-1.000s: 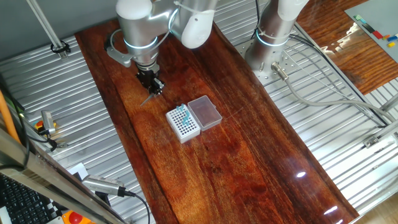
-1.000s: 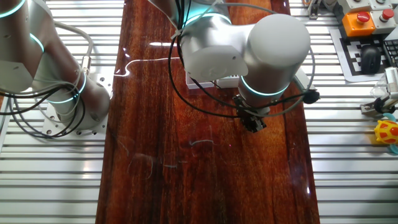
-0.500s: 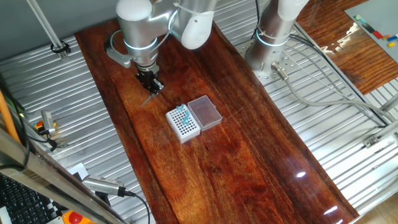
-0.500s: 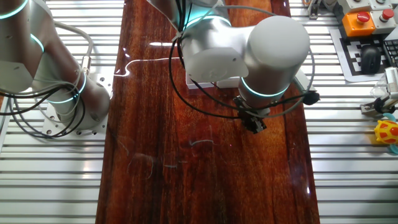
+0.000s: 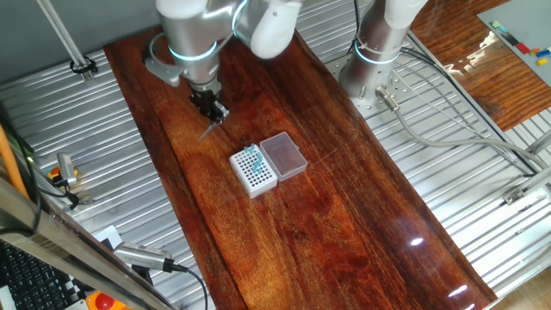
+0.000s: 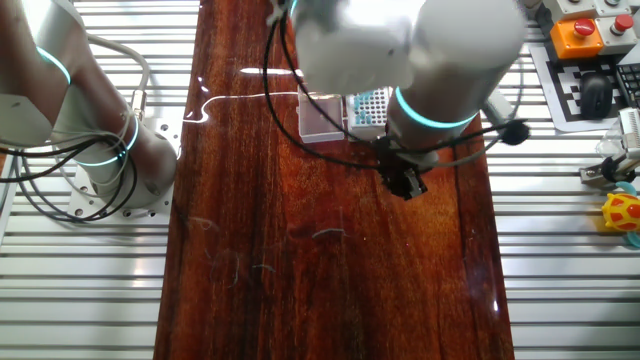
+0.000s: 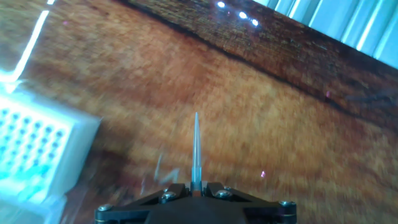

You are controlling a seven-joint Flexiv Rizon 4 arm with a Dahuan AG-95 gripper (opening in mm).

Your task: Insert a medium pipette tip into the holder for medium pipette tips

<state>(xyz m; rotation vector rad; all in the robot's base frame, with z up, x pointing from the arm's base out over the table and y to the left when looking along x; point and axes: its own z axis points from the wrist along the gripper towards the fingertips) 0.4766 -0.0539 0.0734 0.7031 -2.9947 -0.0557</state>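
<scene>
Tabletop (image 5: pixel 344 215): dark polished wood, carrying the holder; bare beneath the arm.
Arm (image 5: pixel 185 34): raised above the tabletop, up and to the left of the holder in one fixed view, probably to give the tip room to travel.
Holder (image 5: pixel 253 170): white box with its grid of holes facing up, clear lid (image 5: pixel 283 155) laid open beside it (so the holes are free to receive a tip).
Pincer (image 5: pixel 212 112): closed tight on the tip's thick end, pointing down.
Tip (image 7: pixel 196 146): juts forward from the pincer, narrow end leading, off the wood and well apart from the holder; held that way for a point-first entry.
</scene>
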